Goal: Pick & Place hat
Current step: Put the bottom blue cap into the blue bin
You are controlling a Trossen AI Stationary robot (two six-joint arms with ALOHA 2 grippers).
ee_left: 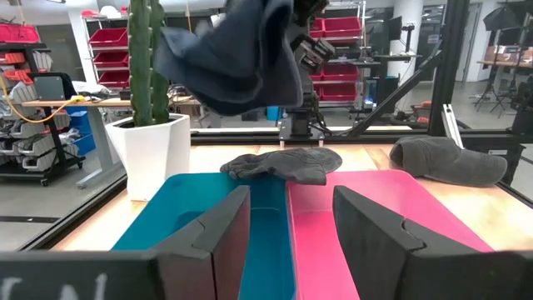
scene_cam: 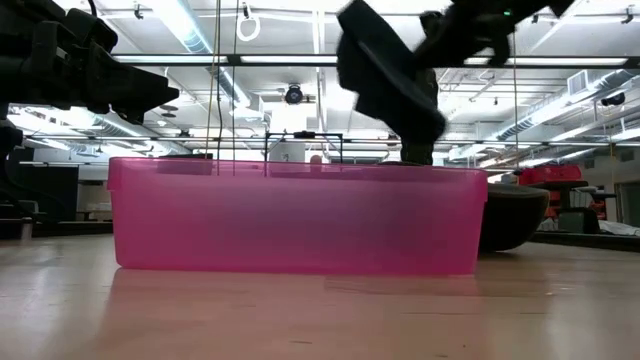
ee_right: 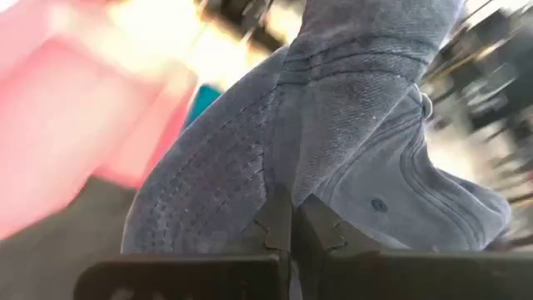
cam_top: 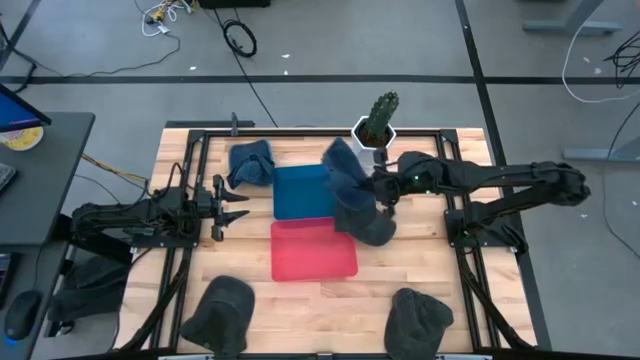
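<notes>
A limp blue-grey knitted-fabric hat (cam_top: 345, 172) is being held pinched in the right gripper (cam_top: 380, 187) above the blue rectangular plastic bin (cam_top: 300, 190); left gripper (cam_top: 238, 207) jaws part open.

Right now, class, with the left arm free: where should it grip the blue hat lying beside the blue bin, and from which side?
On the blue hat, probably the raised fold of its crumpled crown, from above: it lies slumped on the table, offering no edge to slide under. The left gripper is open; the right gripper holds another hat.
</notes>
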